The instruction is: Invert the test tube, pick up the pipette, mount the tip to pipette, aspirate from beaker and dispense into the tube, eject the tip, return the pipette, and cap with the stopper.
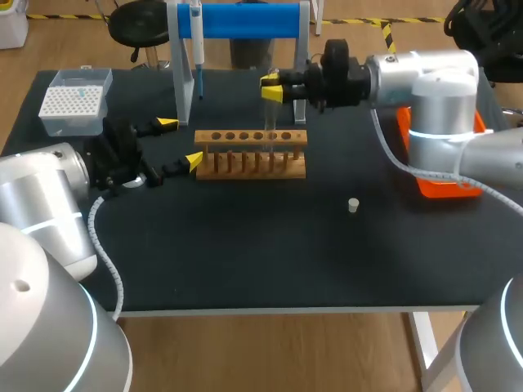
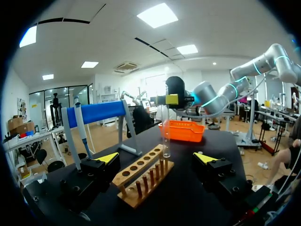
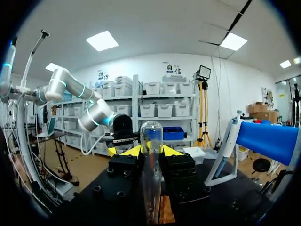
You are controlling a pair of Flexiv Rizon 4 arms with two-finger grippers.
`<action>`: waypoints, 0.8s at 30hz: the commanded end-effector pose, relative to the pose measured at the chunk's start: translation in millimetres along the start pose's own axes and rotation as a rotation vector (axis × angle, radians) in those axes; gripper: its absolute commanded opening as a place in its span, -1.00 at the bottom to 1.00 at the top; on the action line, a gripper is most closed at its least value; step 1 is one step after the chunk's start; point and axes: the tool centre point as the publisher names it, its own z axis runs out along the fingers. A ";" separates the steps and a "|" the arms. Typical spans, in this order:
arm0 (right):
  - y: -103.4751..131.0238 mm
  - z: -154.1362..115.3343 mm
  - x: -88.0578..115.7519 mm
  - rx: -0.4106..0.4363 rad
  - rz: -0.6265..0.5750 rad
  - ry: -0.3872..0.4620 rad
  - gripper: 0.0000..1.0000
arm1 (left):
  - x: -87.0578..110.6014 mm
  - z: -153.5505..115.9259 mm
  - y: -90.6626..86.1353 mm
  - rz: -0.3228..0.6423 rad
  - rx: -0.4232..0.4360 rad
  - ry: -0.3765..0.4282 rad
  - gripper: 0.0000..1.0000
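Black tabletop (image 1: 245, 245) bears a rack (image 1: 251, 163); right pincer (image 1: 271, 86) clamps the test tube (image 3: 151, 136), left pincer (image 1: 181, 143) gapes.

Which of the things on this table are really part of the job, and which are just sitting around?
Part of the job:
test tube, held in the right gripper
pipette, hanging on the blue stand
box of tips
small white stopper
wooden rack

Just standing by:
orange tray, contents hidden

No beaker shows.

No writing can be read anywhere on the table (image 1: 245, 261).
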 end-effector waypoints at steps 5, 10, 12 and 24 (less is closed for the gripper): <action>-6.0 -7.4 5.6 0.036 0.334 -0.059 -1.00 | 2.5 1.7 0.0 0.001 -0.001 -0.010 1.00; -4.3 -12.7 4.2 -0.003 0.576 -0.069 -1.00 | 2.5 1.7 0.0 0.001 -0.001 -0.010 1.00; -2.8 -14.7 2.1 -0.034 0.683 -0.074 -1.00 | 2.5 1.7 0.0 0.001 -0.001 -0.010 1.00; -4.0 -17.0 -1.0 -0.018 1.128 -0.051 -1.00 | 2.5 1.7 0.0 0.001 -0.001 -0.010 1.00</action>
